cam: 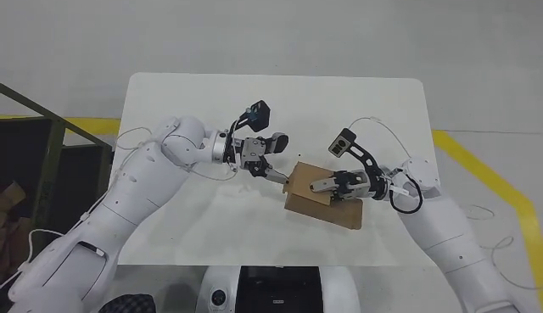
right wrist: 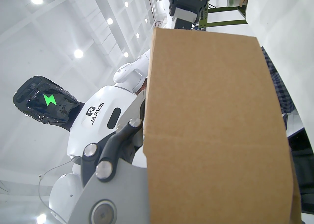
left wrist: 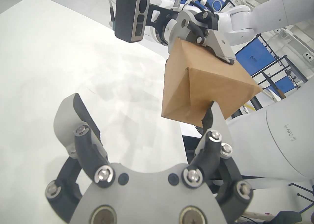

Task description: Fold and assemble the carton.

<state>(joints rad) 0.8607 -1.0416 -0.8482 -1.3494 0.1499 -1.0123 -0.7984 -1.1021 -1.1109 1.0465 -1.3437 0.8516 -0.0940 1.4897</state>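
**Q:** Where is the carton?

**A:** The carton [cam: 327, 201], plain brown cardboard, sits over the table [cam: 212, 109], near the front edge and right of centre. It is held clear of the surface. In the left wrist view the carton [left wrist: 203, 87] shows a closed end, with panels meeting along a slanted seam. In the right wrist view a single flat face of the carton [right wrist: 215, 124] is turned to the camera.

**Q:** What grips it?

**A:** The right gripper [cam: 325, 186] is clamped on the carton from its right-hand side. One finger [left wrist: 222, 48] lies flat on the upper panel. The opposing finger is hidden behind the cardboard.

**Q:** And the other arm?

**A:** The left gripper [cam: 278, 159] stands just beside the carton's left end, fingers spread wide apart. One finger [left wrist: 215, 117] touches the carton's lower edge. The other finger [left wrist: 76, 112] is well apart from the carton, over bare table [left wrist: 49, 50].

**Q:** What surrounds the table?

**A:** A yellow floor line [cam: 462, 156] runs past the table's right side. A green metal frame [cam: 42, 143] stands on the floor to its left.
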